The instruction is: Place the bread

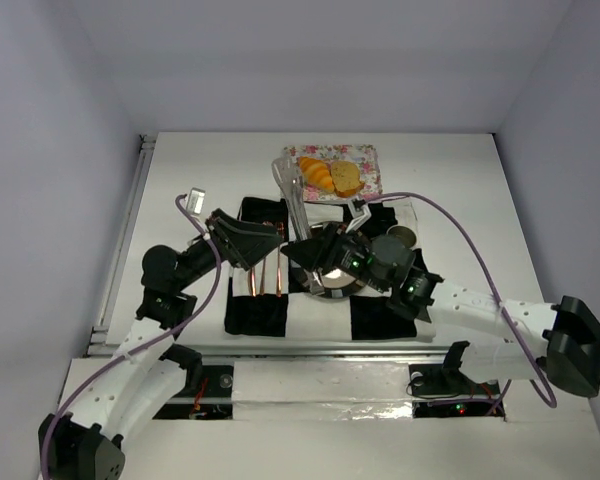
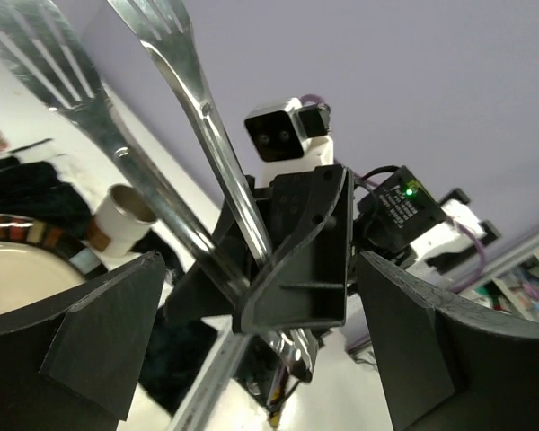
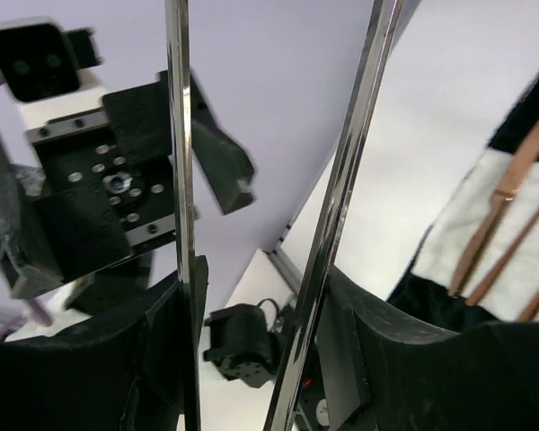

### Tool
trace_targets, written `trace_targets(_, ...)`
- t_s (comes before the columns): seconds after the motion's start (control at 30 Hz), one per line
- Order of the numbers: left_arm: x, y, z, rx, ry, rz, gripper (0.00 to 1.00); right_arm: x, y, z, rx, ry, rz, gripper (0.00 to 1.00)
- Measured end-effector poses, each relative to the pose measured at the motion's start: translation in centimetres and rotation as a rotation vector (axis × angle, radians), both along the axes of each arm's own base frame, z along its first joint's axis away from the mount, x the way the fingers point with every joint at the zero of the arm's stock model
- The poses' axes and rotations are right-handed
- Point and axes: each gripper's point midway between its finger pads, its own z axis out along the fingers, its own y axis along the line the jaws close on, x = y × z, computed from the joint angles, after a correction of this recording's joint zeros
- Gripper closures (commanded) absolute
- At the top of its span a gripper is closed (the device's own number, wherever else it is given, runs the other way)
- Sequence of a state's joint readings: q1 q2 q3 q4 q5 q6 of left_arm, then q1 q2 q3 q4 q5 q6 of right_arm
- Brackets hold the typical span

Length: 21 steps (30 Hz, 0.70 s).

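Note:
A golden croissant [image 1: 317, 175] and a brown-crusted bread slice [image 1: 347, 178] lie side by side on a floral tray [image 1: 365, 156] at the back. My right gripper [image 1: 306, 250] [image 3: 269, 359] holds silver tongs [image 1: 292, 195] [image 3: 350, 180], whose slotted tips reach toward the croissant. A dark-rimmed round plate [image 1: 327, 292] [image 2: 18, 235] sits under the right gripper, mostly hidden. My left gripper [image 1: 277, 238] [image 2: 260, 359] is open, its fingers on either side of the tongs' arms without touching them.
A black-and-white checked cloth [image 1: 255, 315] covers the table's near middle. Copper cutlery [image 1: 265, 275] [image 3: 508, 224] lies on it left of the plate. A small cup [image 1: 404, 236] [image 2: 121, 214] stands right of the plate. White walls enclose the table.

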<state>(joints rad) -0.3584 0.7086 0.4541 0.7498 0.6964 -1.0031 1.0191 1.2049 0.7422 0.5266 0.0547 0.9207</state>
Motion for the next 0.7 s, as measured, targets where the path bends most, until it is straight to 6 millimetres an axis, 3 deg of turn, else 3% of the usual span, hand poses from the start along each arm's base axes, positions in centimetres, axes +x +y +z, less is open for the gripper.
trace_targets(0.13, 0.8, 0.6, -0.3, 0.090, 0.008, 0.080, 0.15, 1.6, -1.7, -1.3, -0.058, 0.035, -0.036, 0.46)
trace_targets(0.4, 0.9, 3.9, -2.4, 0.282, 0.016, 0.288, 0.16, 5.8, -7.0, -7.2, -0.380, 0.135, -0.106, 0.46)
trace_targets(0.7, 1.5, 6.8, -6.0, 0.435, 0.054, 0.448, 0.16, 10.1, -8.5, -7.8, -0.709, 0.122, -0.052, 0.46)
